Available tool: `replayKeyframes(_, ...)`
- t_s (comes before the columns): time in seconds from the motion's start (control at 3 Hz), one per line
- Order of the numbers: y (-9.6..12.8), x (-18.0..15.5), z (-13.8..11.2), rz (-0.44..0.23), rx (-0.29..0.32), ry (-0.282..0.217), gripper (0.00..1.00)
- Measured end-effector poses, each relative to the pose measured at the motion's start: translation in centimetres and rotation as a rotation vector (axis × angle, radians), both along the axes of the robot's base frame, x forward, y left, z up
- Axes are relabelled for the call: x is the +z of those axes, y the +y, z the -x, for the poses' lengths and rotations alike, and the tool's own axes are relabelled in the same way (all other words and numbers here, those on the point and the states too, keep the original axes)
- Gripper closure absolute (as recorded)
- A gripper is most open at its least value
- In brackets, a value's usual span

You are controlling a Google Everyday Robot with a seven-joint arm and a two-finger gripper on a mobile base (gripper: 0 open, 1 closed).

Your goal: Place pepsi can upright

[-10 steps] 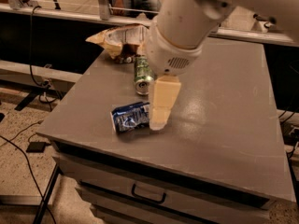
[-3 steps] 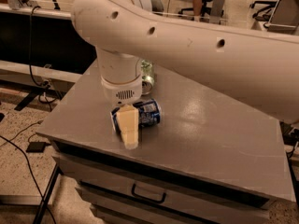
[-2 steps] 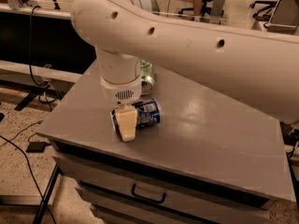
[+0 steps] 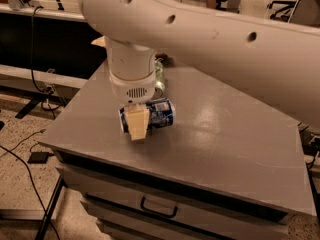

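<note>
The pepsi can (image 4: pixel 159 114) is dark blue with white markings and lies on its side, near the front left of the grey table (image 4: pixel 215 144). My gripper (image 4: pixel 139 120) comes straight down onto the can's left half. One cream finger (image 4: pixel 137 125) covers the can's near side and the other is hidden behind it. The fingers look closed on the can, which hangs slightly above the tabletop, still horizontal.
A green soda can (image 4: pixel 160 79) lies just behind the gripper, mostly hidden by the wrist. A snack bag's corner (image 4: pixel 98 41) shows at the table's back left. The large white arm spans the upper view. Drawers (image 4: pixel 160 206) sit below the table's front edge. Cables lie on the floor at left.
The gripper, which stood lower around the lying can, has risen a little, and the can has come up with it. Before that, the arm came down and sideways to the can.
</note>
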State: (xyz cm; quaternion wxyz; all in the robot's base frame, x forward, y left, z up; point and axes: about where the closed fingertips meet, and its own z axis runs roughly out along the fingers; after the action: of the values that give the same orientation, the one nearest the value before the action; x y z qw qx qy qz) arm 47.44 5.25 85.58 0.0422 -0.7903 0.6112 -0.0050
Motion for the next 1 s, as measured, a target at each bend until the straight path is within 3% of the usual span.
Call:
replayKeyframes(0.33, -1.7, 3.5, -0.3, -0.023, -0.001, -0.037, 1.0)
replayKeyframes(0.67, -3.0, 6.5, -0.6, -0.036, 0.001, -0.078, 1.0)
replayKeyframes(1.0, -3.0, 6.5, -0.6, -0.036, 0.001, -0.078, 1.0)
